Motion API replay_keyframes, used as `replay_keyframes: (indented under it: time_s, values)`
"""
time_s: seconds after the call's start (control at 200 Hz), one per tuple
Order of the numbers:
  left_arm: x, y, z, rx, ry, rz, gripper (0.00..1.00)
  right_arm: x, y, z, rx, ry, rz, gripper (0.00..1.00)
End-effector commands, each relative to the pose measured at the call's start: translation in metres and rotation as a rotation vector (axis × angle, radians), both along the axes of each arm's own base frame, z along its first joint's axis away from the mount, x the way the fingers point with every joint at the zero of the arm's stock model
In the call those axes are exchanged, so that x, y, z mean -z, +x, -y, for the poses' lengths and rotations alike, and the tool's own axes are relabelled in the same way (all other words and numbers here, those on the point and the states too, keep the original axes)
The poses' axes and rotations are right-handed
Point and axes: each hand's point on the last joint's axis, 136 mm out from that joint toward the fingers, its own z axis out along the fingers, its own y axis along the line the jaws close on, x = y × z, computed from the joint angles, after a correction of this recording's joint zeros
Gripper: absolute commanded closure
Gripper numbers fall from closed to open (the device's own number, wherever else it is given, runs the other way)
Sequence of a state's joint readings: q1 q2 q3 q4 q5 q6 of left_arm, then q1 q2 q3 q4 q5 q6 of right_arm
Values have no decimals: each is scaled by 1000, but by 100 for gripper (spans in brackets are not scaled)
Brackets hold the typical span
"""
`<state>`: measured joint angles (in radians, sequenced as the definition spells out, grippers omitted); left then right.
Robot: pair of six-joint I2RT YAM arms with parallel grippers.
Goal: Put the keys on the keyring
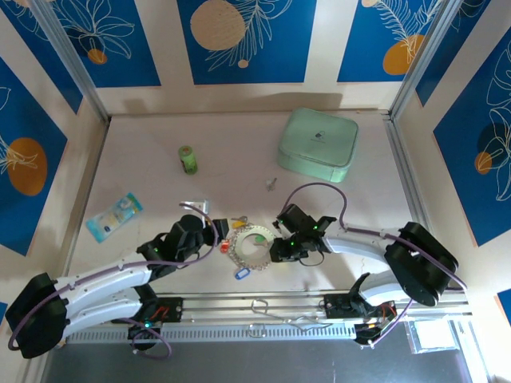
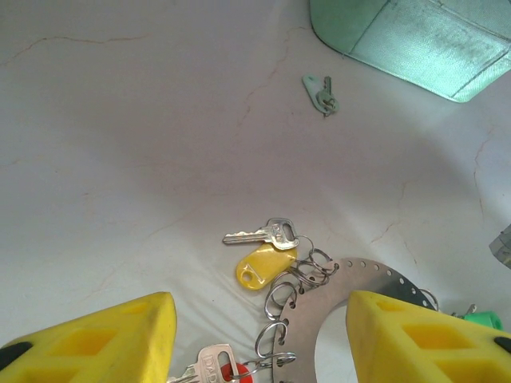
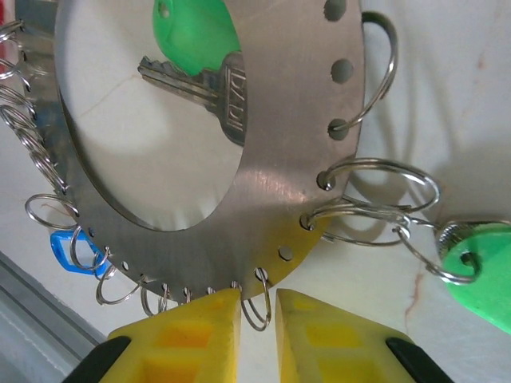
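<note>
Top view, keyring: we find the keyring [image 1: 251,246] lying flat on the bench [image 1: 144,159], between the two grippers.
Top view, grippers: the left gripper [image 1: 215,233] sits at the ring's 9 o'clock and the right gripper [image 1: 278,243] at its 3 o'clock.
Top view, keys: a blue-tagged key [image 1: 242,273] lies at the ring's 7 o'clock, a red-tagged key [image 1: 224,246] at 9 and a yellow-tagged key [image 1: 238,222] at 11. A pale-green-tagged key [image 1: 271,183] lies apart at 1 o'clock.
Top view, other things: a mint-green box [image 1: 318,144] stands far off at 1 o'clock, a green bottle [image 1: 188,159] at 11 and a blue packet [image 1: 114,215] at 9.
Left wrist, left gripper: the left gripper [image 2: 255,343] has its jaws wide apart and grips nothing. The keyring [image 2: 359,283] runs under one finger (we cannot tell whether they touch).
Left wrist, keys: a silver key [image 2: 259,234] and its yellow tag [image 2: 263,267] hang on small rings at the rim. The red-tagged key [image 2: 227,371] lies at 6 o'clock.
Right wrist, right gripper: the right gripper [image 3: 257,319] has its jaws nearly together. A split ring [image 3: 257,309] on the keyring's rim hangs in the slit, and we cannot tell whether it is pinched.
Right wrist, keyring: the keyring [image 3: 271,144] is a flat perforated plate. A green-tagged key [image 3: 200,48] shows in its opening at 12 o'clock.
</note>
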<state>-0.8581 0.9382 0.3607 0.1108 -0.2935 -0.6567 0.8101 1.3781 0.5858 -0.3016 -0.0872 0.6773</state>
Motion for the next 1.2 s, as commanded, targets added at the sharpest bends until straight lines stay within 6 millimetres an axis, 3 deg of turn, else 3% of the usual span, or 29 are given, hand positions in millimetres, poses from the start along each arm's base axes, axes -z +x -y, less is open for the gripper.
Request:
replay_keyframes:
  time_s: [0.0,0.385,0.78,1.195]
  values:
    - [2,-1,-4,-15,10,5,42,3,-3,-1,-16,13,-18,81]
    - [1,-1,-5,-16,16,9,42,-6,-4,8,-36,-23,9,100]
    - [0,1,-5,-10,32,30,42,-23,-8,33,-206,-276,50,100]
    - [1,0,-7,-7,46,38,42,-12,-8,16,-307,-364,54,100]
